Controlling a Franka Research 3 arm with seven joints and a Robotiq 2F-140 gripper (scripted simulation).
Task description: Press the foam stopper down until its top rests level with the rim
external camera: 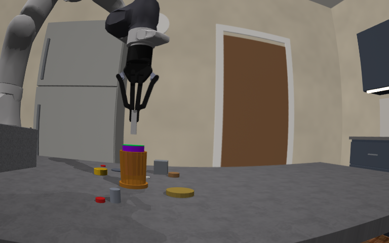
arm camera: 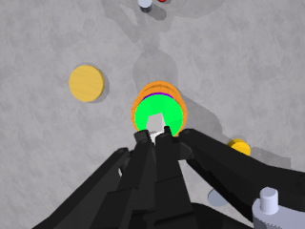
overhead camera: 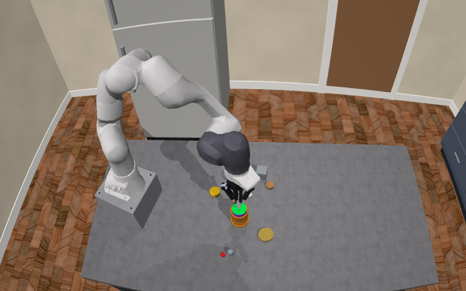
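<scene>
An orange ribbed jar (overhead camera: pixel 239 220) (external camera: pixel 133 168) (arm camera: pixel 133 111) stands upright on the grey table (overhead camera: pixel 343 212) (external camera: pixel 258 200). The foam stopper (overhead camera: pixel 238 208) (external camera: pixel 132 148) (arm camera: pixel 159 111) has a purple side and a green top. It sticks out a little above the jar's rim, and nothing lies on it. My gripper (overhead camera: pixel 238 201) (external camera: pixel 133 128) (arm camera: pixel 158 125) is shut on a small light-grey block. It points straight down and hangs a short way above the middle of the stopper, clear of it.
A flat yellow disc (overhead camera: pixel 266 234) (external camera: pixel 180 192) (arm camera: pixel 87 83), a small yellow cylinder (overhead camera: pixel 214 191) (external camera: pixel 100 171), a red button (overhead camera: pixel 222 254) (external camera: pixel 100 199), a grey cylinder (overhead camera: pixel 230 251) (external camera: pixel 115 195), a grey cube (overhead camera: pixel 261 171) (external camera: pixel 160 167) and a brown disc (overhead camera: pixel 269 185) (external camera: pixel 173 174) lie around the jar.
</scene>
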